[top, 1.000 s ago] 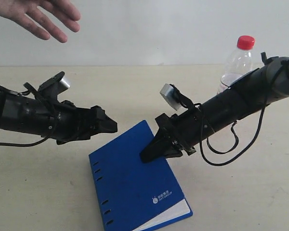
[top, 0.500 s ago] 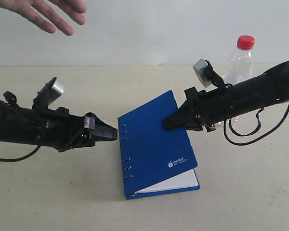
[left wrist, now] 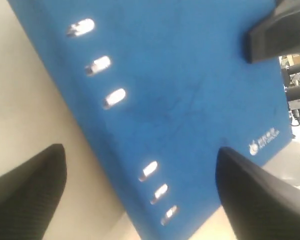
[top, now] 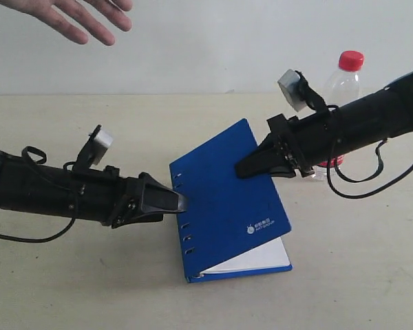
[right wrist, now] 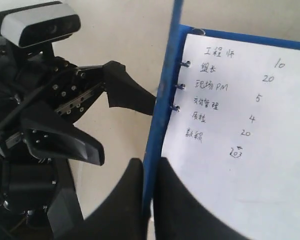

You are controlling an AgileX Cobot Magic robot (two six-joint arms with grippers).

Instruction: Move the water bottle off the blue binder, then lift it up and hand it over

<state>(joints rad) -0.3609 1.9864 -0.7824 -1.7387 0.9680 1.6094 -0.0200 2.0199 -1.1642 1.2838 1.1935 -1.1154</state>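
Note:
The blue binder (top: 227,199) lies on the table with its far edge raised. My right gripper (top: 244,168) is shut on the edge of the blue cover (right wrist: 162,100), one finger on each side, and a handwritten white page (right wrist: 240,125) shows beneath it. My left gripper (top: 175,201) is open at the spine side, its fingers spread wide over the rivets (left wrist: 150,170) of the binder (left wrist: 180,100). The water bottle (top: 345,75), clear with a red cap, stands upright on the table behind my right arm, off the binder.
An open human hand (top: 76,14) hovers at the upper left. My right arm's cables (top: 358,182) hang in a loop to the right of the binder. Tan tabletop (top: 69,275) surrounds the binder.
The binder has been dragged right and turned, its far edge now raised by my right gripper. My left gripper has moved right and lower, up to the spine. The bottle has not moved.

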